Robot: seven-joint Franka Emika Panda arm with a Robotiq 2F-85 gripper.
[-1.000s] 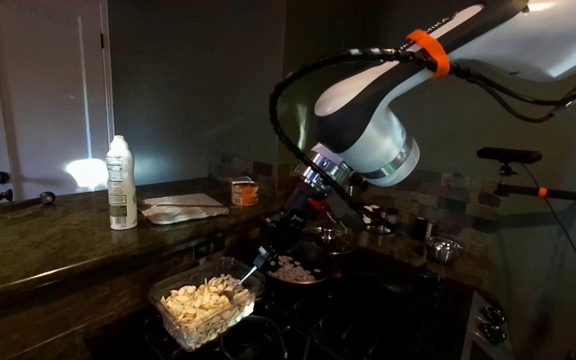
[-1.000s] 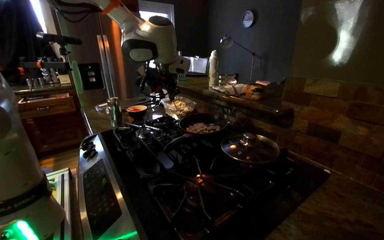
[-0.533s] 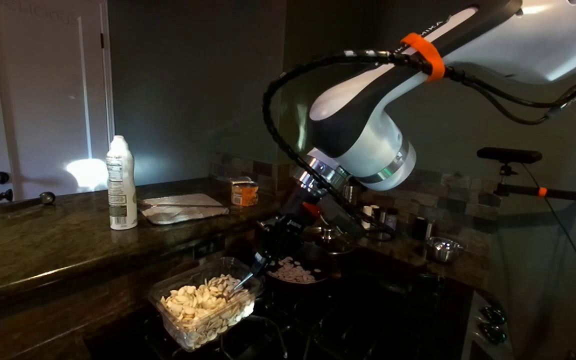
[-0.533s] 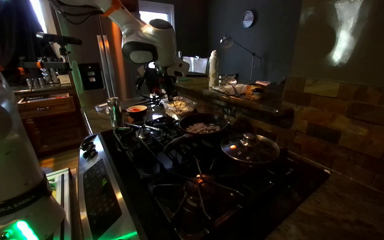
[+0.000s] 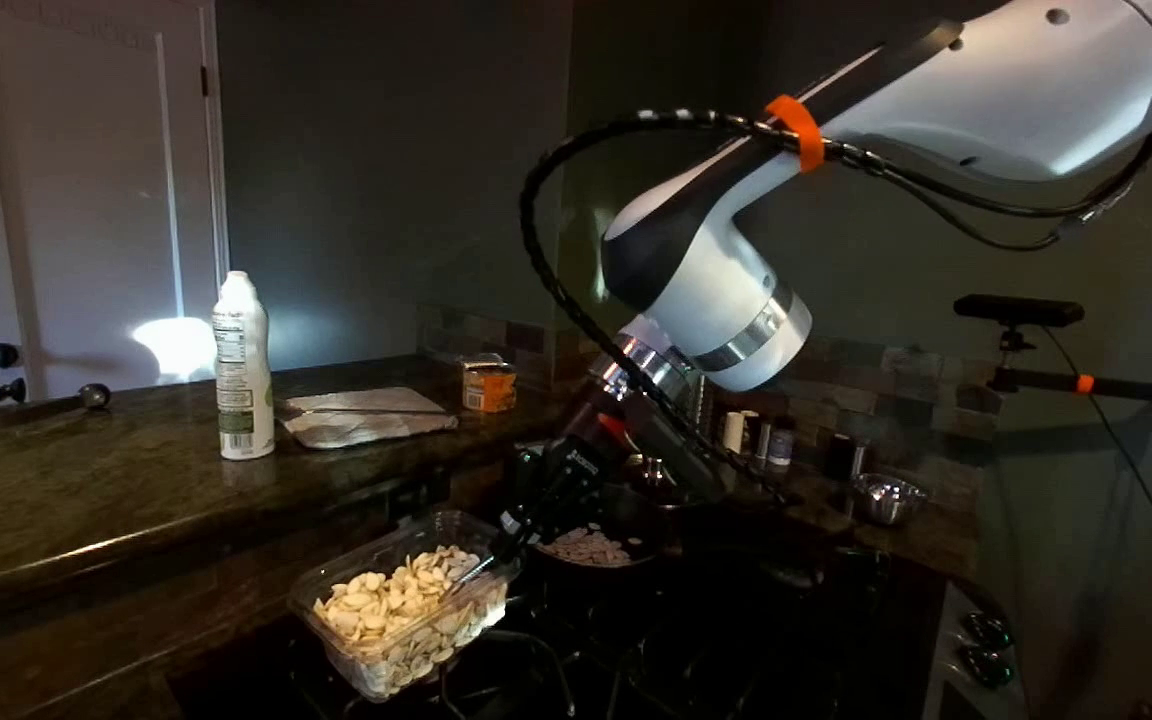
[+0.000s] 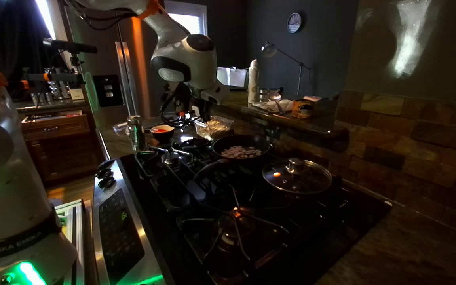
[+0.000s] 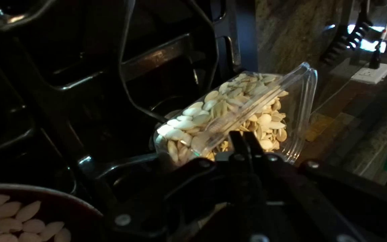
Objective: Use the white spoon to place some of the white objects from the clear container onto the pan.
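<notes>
My gripper [image 5: 502, 546] is shut on the white spoon [image 5: 474, 572], low over the near-pan end of the clear container [image 5: 451, 526]. The spoon slants down; its far end is hidden in the white objects [image 5: 386, 598], flat cream seed-like pieces heaped inside. In the wrist view the gripper's fingers [image 7: 236, 139] are close together in front of the container [image 7: 309, 85] and the spoon is hidden. The dark pan [image 6: 253, 139] stands beside the container with several white pieces [image 6: 240, 152] in it. Its rim [image 7: 50, 193] shows at the lower left of the wrist view.
A raised counter [image 5: 86, 510] runs behind the container, with a white bottle [image 5: 244, 380], a foil-covered tray [image 5: 366, 418] and an orange can [image 5: 489, 388]. A glass-lidded pot [image 6: 297, 178] stands next to the pan. A small bowl [image 6: 162, 134] and a metal shaker [image 6: 135, 132] stand near the container.
My gripper has moved down and toward the container, and less of the spoon's handle shows. The container has shifted slightly away from the pan.
</notes>
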